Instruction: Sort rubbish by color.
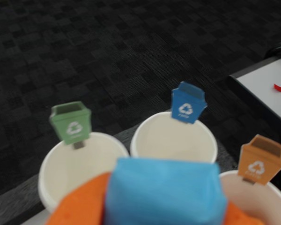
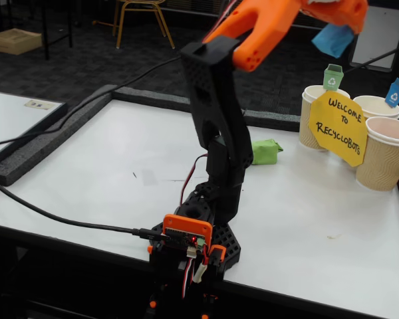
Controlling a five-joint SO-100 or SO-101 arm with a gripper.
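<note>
Blue rubbish fills the bottom of the wrist view, gripped between the orange fingers of the claw and held high above three paper cups: from left to right, the green-tagged cup, the blue-tagged cup and the orange-tagged cup. From the fixed view, the green rubbish lies on the white desk just behind the arm, left of the yellow sign leaning on the cups, while the blue lump hangs up in the air over them
</note>
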